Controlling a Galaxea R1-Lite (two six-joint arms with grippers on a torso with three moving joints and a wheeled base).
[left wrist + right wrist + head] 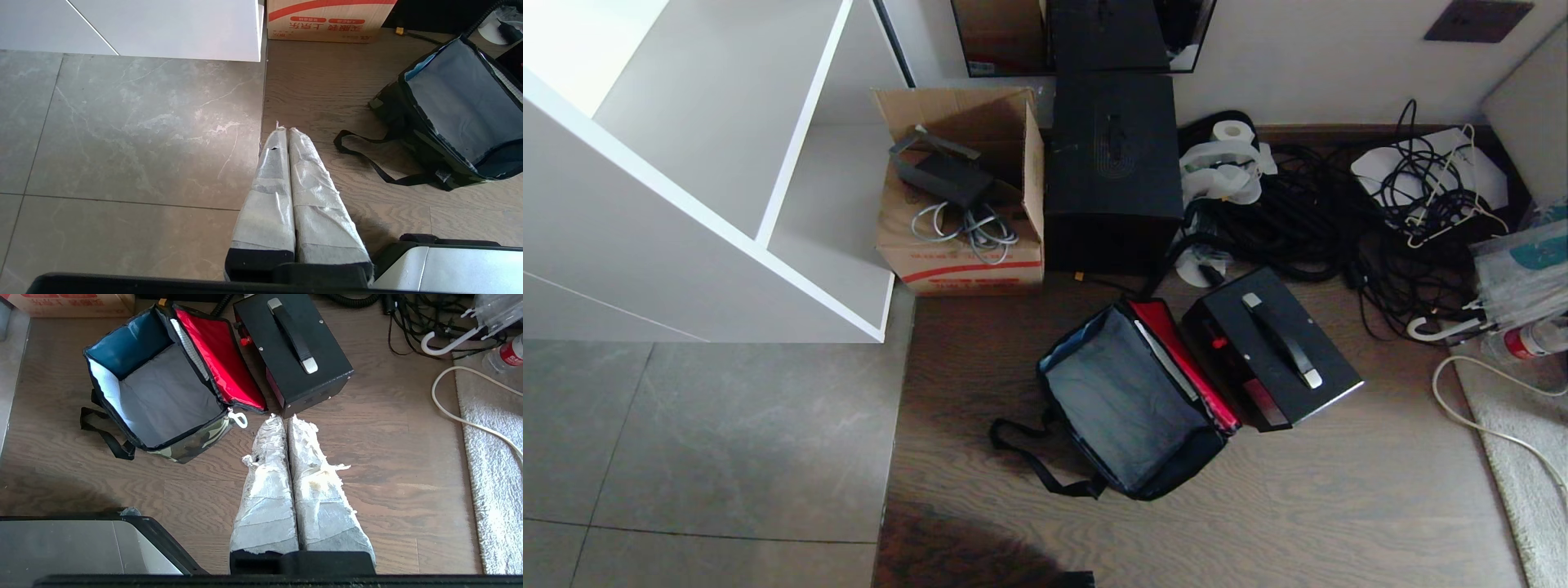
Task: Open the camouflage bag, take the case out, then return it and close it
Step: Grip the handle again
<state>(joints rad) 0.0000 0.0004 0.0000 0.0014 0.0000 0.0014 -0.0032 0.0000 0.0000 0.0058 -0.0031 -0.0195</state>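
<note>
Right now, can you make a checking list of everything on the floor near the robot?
Surface: wood floor, grey tiles to the robot's left.
Job's things: camouflage bag lies open and empty, red-lined lid flopped toward the case, which sits out on the floor beside it.
Clutter: cardboard carton, tall black box, paper roll, bottle, white hanger.
Grippers: left pincer shut, holding nothing, over the floor; right pincer shut, holding nothing, just short of the case's corner.
Cables: black tangle by the wall; white cord by the rug.
Surroundings: white shelf unit, wall.
</note>
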